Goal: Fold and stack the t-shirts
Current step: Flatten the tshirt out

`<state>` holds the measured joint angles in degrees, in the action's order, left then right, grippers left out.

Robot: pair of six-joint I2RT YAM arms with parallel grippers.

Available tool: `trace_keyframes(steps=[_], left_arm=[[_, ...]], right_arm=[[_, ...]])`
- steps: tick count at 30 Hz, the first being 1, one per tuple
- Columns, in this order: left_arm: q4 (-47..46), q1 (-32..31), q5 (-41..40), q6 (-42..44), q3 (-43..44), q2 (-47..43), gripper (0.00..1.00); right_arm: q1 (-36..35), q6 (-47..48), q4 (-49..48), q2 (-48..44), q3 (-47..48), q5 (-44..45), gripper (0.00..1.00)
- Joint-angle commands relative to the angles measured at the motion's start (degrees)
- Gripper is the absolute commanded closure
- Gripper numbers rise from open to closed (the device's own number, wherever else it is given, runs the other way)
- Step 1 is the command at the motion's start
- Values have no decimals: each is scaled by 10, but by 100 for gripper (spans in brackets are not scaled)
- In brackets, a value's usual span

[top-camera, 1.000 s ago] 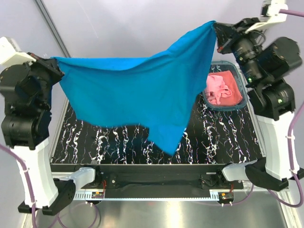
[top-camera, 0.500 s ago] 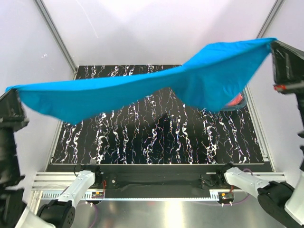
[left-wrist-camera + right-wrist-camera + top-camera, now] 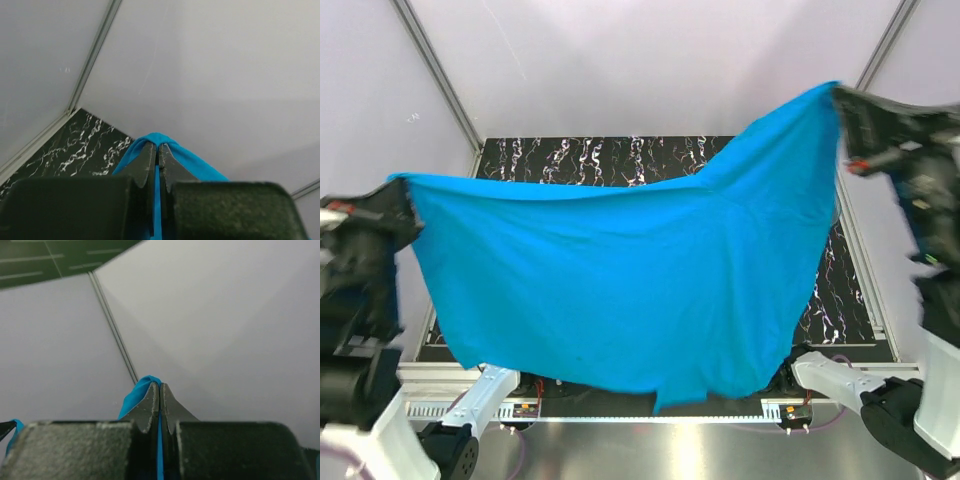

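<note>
- The step in hand is the spreading-out. I hold the turquoise t-shirt (image 3: 620, 280) up in the air as an open sheet, and no fold shows in it yet. I judge the task to be at an early stage, with all the folding and stacking ahead.
- My left claw (image 3: 157, 148) is pinched tight on one top corner of the cloth, at the middle left of the overhead frame. A small lump of blue pokes out past the tips.
- My right claw (image 3: 160, 386) is clamped the same way on the opposite corner, in the upper right of the overhead frame.
- The shirt hangs between the two and fills the centre of the overhead frame. It hides most of the tabletop (image 3: 620, 155), which shows only as a strip at the upper middle and a sliver at the right. I cannot tell whether the lower edge touches anything.
- The next move, as I judge it, is to lay the shirt flat. Both claws should come down together, keeping the top edge stretched so the cloth lands smooth rather than bunched.
- The cloth is soft, thin, matte and limp. Its top edge sags in a shallow curve, and its bottom edge is uneven, with a small point dangling at the bottom centre.
- The tabletop is hard and glossy, black with white marble veins.
- My claw fingers are dark, wedge-shaped and grainy.
</note>
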<state>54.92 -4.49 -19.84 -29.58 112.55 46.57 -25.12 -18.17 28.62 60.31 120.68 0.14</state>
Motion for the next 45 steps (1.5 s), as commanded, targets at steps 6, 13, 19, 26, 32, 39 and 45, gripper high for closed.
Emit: trace_keyframes(steps=[6,13,19,26,32,39,45], left_arm=[[-199,2,-91,-28,-337,7,97],[-314,5,-146,-82,-530,132,96],[-329,50,-124,-108,-466,354,100],[-302,106,-36,-69,-264,602,100],[-281,120,15,-50,-146,710,100],[-252,134,54,-43,-73,774,100],[-235,142,69,-23,-43,788,100]], right_arm=[[0,18,-216,52,-310,24,100],[1,10,-364,222,-434,33,100],[17,29,-402,406,-380,32,100],[46,52,-372,572,-206,5,100],[68,63,-321,662,-77,0,100],[85,70,-267,736,38,-39,100],[85,65,-223,742,76,-47,100]])
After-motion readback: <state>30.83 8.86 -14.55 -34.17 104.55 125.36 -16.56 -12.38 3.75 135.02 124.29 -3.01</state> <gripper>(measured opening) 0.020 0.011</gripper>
